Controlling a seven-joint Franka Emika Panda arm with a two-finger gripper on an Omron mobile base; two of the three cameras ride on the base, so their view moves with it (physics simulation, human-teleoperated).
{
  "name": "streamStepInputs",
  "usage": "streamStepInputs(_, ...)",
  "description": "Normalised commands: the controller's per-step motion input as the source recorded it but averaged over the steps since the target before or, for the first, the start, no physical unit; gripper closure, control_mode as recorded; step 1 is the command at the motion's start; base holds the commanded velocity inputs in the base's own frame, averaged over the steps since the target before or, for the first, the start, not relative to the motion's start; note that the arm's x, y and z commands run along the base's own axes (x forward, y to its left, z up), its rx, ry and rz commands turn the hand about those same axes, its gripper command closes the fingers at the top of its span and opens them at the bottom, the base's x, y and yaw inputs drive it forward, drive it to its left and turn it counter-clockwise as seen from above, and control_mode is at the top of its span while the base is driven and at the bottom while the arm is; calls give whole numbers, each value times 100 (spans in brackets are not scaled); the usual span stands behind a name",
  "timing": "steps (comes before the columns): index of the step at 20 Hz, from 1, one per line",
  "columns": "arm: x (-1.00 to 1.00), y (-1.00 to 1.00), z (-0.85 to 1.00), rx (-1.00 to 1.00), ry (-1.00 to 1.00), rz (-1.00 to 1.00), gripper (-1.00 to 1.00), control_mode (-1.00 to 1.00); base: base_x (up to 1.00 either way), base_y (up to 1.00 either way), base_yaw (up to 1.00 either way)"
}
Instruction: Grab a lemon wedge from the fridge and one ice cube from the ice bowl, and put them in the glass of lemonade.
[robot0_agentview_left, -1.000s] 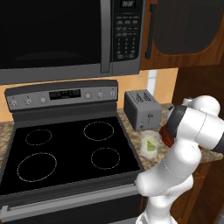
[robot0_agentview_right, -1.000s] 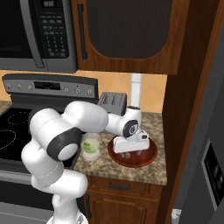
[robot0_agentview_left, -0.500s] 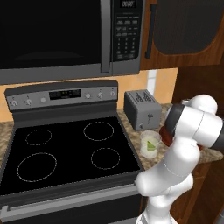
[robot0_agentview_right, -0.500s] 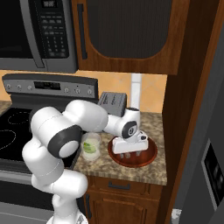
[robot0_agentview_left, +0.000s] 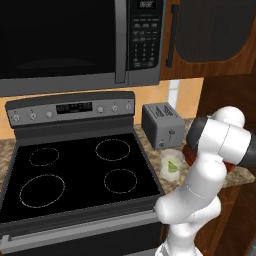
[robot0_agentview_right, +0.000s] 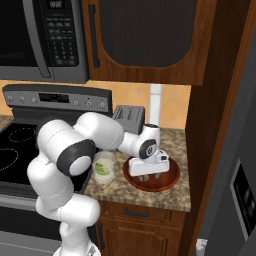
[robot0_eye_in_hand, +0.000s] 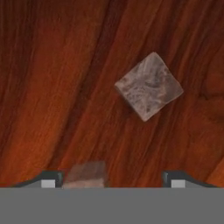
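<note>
A black stove (robot0_agentview_left: 75, 172) with four ring burners sits under a microwave (robot0_agentview_left: 80, 42). Beside the stove, a grey toaster (robot0_agentview_left: 161, 125) stands on the speckled counter (robot0_agentview_right: 150, 195), below a dark wood cabinet (robot0_agentview_right: 145, 40)

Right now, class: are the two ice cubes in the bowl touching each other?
Apart. The hand view shows bare reddish-brown bowl between the upper ice cube and the lower ice cube.

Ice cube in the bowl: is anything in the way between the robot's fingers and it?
Nothing visible is. In the hand view, one ice cube lies on the bowl floor between the two fingertips of the gripper, beside the left one. A second ice cube lies farther off, clear of them.
</note>
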Motion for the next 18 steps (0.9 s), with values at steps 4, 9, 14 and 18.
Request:
streamStepInputs(4,4,0,-10,0,0,0,100,-100,0,0,0)
streamStepInputs(9,1,5,-9,0,0,0,100,-100,0,0,0)
streamStepInputs(14,-15,2,7,0,0,0,100,-100,0,0,0)
streamStepInputs(18,-64,1,67,0,-8,-2,100,-100,0,0,0)
